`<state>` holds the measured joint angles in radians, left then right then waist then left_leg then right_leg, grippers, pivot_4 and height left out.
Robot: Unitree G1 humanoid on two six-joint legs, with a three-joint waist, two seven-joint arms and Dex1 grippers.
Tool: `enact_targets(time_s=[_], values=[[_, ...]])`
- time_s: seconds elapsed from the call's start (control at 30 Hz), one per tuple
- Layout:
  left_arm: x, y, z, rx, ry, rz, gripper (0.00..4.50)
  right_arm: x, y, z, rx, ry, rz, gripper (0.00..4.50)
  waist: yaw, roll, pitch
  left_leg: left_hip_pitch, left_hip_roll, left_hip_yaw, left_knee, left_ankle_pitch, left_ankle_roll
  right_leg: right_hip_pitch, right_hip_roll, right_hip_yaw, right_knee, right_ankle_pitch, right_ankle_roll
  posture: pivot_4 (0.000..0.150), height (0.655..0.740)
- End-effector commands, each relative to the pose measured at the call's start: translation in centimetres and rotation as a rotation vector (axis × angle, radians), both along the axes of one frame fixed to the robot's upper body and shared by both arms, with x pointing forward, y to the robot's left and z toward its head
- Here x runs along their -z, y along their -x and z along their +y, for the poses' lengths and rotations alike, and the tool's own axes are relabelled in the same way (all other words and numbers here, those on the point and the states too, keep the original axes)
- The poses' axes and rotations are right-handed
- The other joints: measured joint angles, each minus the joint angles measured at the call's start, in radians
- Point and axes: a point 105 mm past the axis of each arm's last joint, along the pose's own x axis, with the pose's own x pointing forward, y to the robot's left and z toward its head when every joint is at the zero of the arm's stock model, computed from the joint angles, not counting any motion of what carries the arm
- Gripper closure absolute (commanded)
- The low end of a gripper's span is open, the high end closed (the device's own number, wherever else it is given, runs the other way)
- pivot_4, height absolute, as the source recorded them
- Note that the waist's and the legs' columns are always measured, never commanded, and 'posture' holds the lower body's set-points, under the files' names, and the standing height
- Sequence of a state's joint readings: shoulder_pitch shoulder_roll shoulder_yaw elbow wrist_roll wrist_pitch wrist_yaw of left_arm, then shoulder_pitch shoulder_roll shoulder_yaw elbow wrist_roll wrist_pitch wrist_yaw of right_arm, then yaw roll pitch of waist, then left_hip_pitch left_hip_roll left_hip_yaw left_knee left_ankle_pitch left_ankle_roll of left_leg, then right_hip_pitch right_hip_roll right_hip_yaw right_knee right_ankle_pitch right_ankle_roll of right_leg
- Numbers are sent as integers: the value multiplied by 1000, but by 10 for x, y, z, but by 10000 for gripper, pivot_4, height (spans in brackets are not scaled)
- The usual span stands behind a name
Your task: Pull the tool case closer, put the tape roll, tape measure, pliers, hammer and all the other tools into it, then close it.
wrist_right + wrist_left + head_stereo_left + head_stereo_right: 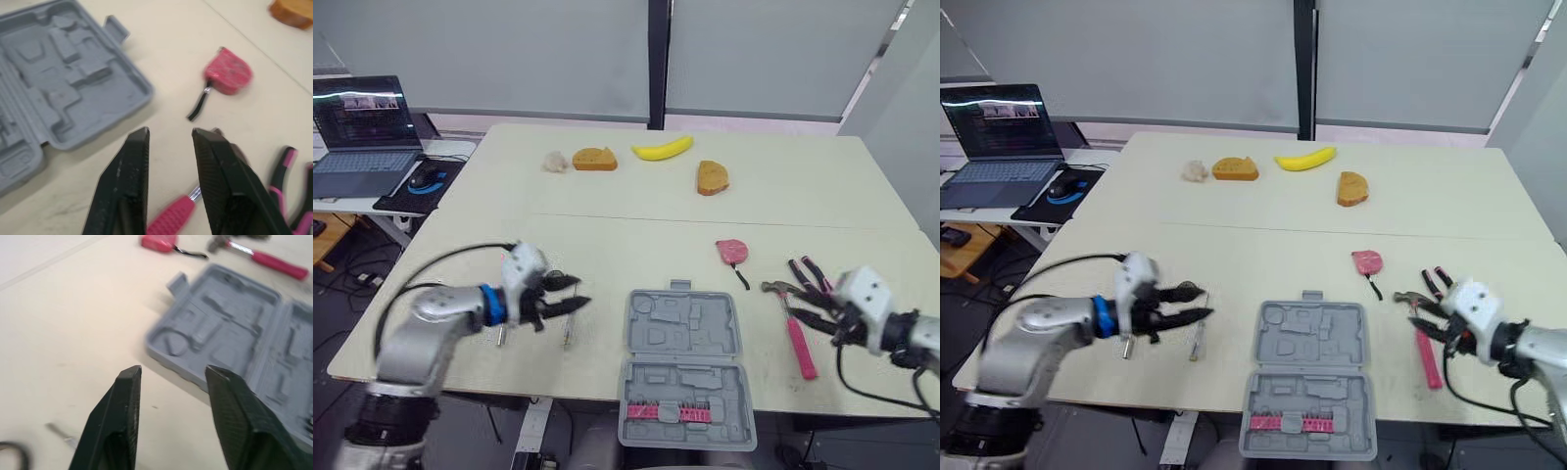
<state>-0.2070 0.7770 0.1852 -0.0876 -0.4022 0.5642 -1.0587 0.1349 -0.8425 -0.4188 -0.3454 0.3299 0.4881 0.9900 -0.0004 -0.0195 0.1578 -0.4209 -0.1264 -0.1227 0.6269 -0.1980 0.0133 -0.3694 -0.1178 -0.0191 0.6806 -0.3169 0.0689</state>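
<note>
The grey tool case (682,338) lies open at the table's front edge, with a pink bit strip (669,413) in its near half. A pink tape measure (732,252) lies beyond it to the right. Right of the case are the pink-handled hammer (799,343) and the pink-and-black pliers (809,274). My right gripper (815,315) hovers open just above the hammer, whose handle (171,218) lies under its fingers. My left gripper (570,294) is open and empty, left of the case and pointing toward it. A thin screwdriver (567,334) and another small tool (499,336) lie below it.
At the far side of the table are two bread slices (595,159) (712,177), a banana (663,149) and a small pale lump (554,162). A laptop (364,137) and a mouse (428,177) sit on a side desk to the left.
</note>
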Motion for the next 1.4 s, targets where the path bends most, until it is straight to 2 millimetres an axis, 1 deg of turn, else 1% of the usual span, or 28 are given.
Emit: enact_targets(time_s=[0.03,0.1,0.13,0.2,0.23,0.27,0.33,0.43,0.5,0.57,0.77,0.97,1.03,1.07,1.13,1.2,1.23,1.3,1.33,1.4], values=[[-20,-5,46,-142,34,-30,8707,-29,1,-33,83,-21,-56,19226,-1,0,0,0,0,0,0,0,0,0,0,0,0,0,0,1500,7400],[-26,-6,79,-251,56,-27,2487,-39,2,-57,151,-18,-75,14388,-1,0,0,0,0,1,0,0,0,0,0,1,0,0,0,1500,7400],[-26,-5,96,-300,53,-15,0,-41,4,-69,183,-15,-75,11134,-1,0,1,0,0,1,0,0,0,0,0,1,0,0,0,1500,7400],[-22,0,117,-350,51,17,0,-41,8,-86,225,-11,-69,5949,-1,0,1,0,0,1,-1,0,0,-1,0,1,0,0,0,1500,7400],[-19,3,131,-385,50,44,0,-36,12,-97,250,-2,-46,2127,-2,0,1,0,0,1,-1,0,0,-1,0,1,0,0,0,1500,7400],[-15,8,146,-431,48,72,0,-31,18,-111,287,-1,-10,418,-2,0,1,0,0,1,-2,-1,0,-1,0,1,-1,0,0,1500,7400],[-10,15,164,-484,36,102,0,-24,25,-127,326,2,34,418,-2,0,1,0,0,1,-2,-1,0,-1,-1,1,-1,0,0,1500,7400],[-8,20,173,-503,40,131,0,-20,34,-136,346,-17,92,418,-3,1,1,0,0,2,-2,-1,1,-2,-2,2,-1,0,-1,1500,7400],[-6,24,178,-520,51,159,0,-16,41,-135,337,-17,154,418,-3,2,2,0,0,2,-2,-1,1,-2,-2,2,-1,0,-1,1500,7400],[-3,27,180,-528,52,181,0,-16,43,-132,335,-29,186,418,-3,2,2,0,0,2,-3,-1,1,-3,-2,2,-1,0,-1,1500,7400],[-1,27,182,-532,32,189,0,-22,37,-122,337,-26,206,418,-6,2,2,0,0,2,-3,-1,1,-3,-2,2,-1,-1,-1,1500,7400],[0,23,176,-518,16,171,0,-27,25,-113,318,12,150,418,-4,2,2,-1,0,3,-3,-1,0,-4,-3,2,-1,-1,-1,1500,7400],[-3,21,172,-510,18,164,0,-28,14,-98,270,39,103,418,-5,2,2,-1,0,3,-3,-1,0,-4,-3,2,-1,-1,-1,1500,7400],[-4,20,169,-498,17,153,0,-29,7,-84,229,33,81,418,-7,2,2,-1,0,3,-3,-1,0,-4,-3,2,-1,-1,-1,1500,7400],[-6,17,162,-475,-11,134,0,-32,-6,-49,117,16,23,418,-10,2,2,-1,1,3,-3,-1,0,-4,-3,2,-1,-1,-1,1500,7400],[-6,17,157,-460,-25,130,0,-33,-14,-22,30,-17,-18,418,-11,2,2,-2,1,3,-3,-1,0,-5,-3,2,-1,-1,-1,1500,7400],[-4,17,154,-450,-33,135,0,-31,-18,0,-44,-45,-36,418,-12,2,2,-2,1,3,-3,-1,0,-5,-3,2,-1,-1,-1,1500,7400],[-1,19,150,-438,-44,145,0,-28,-22,34,-160,-73,-67,418,-13,2,2,-2,1,3,-3,-2,0,-5,-3,2,-1,-1,-1,1500,7400],[2,20,148,-426,-57,155,0,-27,-24,56,-237,-91,-91,418,-14,2,2,-3,1,3,-3,-2,0,-6,-3,2,-1,0,-1,1500,7400],[7,23,144,-410,-87,169,0,-32,-26,96,-360,-158,-146,418,-17,2,3,-3,1,3,-3,-2,0,-6,-3,2,-1,0,-1,1500,7400]])
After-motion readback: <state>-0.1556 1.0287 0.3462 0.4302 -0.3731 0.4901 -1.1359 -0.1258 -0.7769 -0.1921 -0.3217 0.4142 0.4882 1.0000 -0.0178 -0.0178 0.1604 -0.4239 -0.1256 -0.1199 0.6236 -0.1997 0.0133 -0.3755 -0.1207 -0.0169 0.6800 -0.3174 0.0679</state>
